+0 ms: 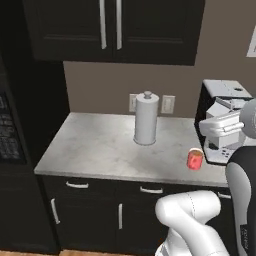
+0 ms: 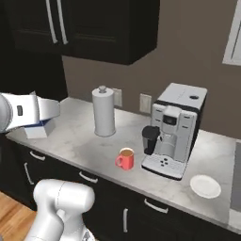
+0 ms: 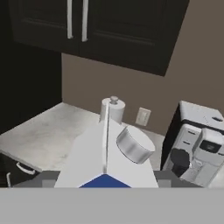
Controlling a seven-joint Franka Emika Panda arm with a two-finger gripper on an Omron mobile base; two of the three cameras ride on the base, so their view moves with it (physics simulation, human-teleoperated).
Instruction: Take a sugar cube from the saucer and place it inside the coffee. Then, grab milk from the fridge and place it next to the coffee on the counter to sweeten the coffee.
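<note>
My gripper (image 3: 107, 178) is shut on the milk (image 3: 105, 153), a white carton with a gabled top, a round cap and a dark blue band. In the right base view the milk (image 2: 38, 129) hangs over the left end of the counter (image 2: 75, 136), well left of the coffee (image 2: 125, 159). The coffee, a red mug of brown liquid, stands near the counter's front edge beside the coffee machine (image 2: 174, 132), and also shows as the coffee (image 1: 195, 159) in the left base view. The white saucer (image 2: 205, 186) lies bare at the right. The sugar cube is hidden and the fridge is out of view.
A paper-towel holder (image 2: 103, 111) stands upright behind the mug, towards the wall. Black upper cabinets (image 1: 110, 27) hang over the counter (image 1: 100, 145), with drawers with silver handles (image 1: 77, 185) below. A dark tall unit (image 1: 10, 130) borders the counter's left end.
</note>
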